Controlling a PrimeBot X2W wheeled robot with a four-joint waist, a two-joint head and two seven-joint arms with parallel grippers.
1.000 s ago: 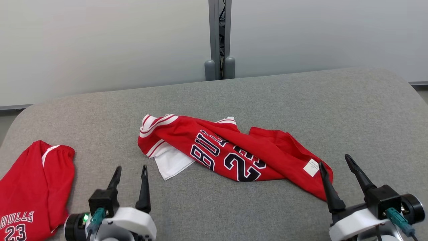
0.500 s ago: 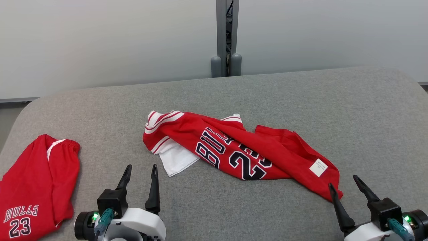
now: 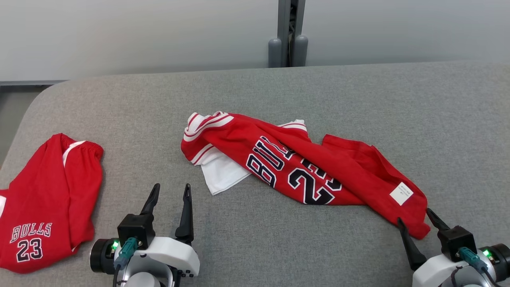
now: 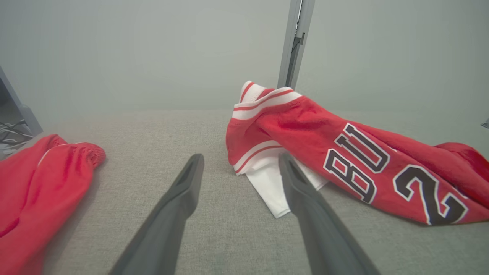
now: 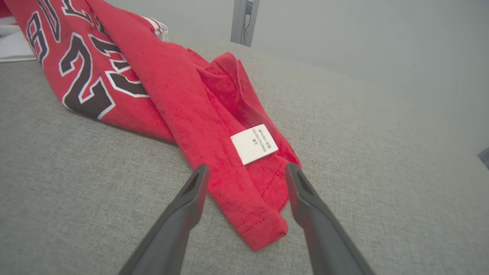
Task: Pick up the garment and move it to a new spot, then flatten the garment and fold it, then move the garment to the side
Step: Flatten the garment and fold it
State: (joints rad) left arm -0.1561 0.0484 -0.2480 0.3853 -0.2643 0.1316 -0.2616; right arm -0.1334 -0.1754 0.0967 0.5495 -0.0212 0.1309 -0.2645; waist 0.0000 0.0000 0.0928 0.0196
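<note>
– So, what does the head camera give me?

– You've got the red Bulls 23 jersey point(image 3: 303, 167) lying crumpled near the middle of the grey padded table point(image 3: 279, 91). It stretches from upper left to lower right, with striped trim and a white panel at its left end and a white label point(image 3: 401, 193) near its right end. Your left gripper point(image 3: 171, 185) sits at the lower left, jaws spread and holding nothing, clear of the white panel. Your right gripper point(image 3: 414, 215) is at the lower right, jaws spread too, one finger on either side of the jersey's lower right corner. Another red Bulls garment point(image 3: 51, 199) lies by the table's left edge, well apart from the jersey.

– And the left wrist?

– You're looking along two parted fingers point(image 4: 183, 198) with bare table between them. The jersey's point(image 4: 305, 126) striped end is ahead and to the right. The right-hand finger overlaps the white panel in the picture, but you can't tell from here whether it touches. The other garment point(image 4: 46, 172) is off to the left.

– Right wrist?

– Your fingers point(image 5: 305, 206) stand wide, with the jersey's point(image 5: 172, 88) hemmed corner lying between them, not pinched. The label point(image 5: 254, 144) sits just beyond the tips. You can't tell whether either finger touches the cloth.
</note>
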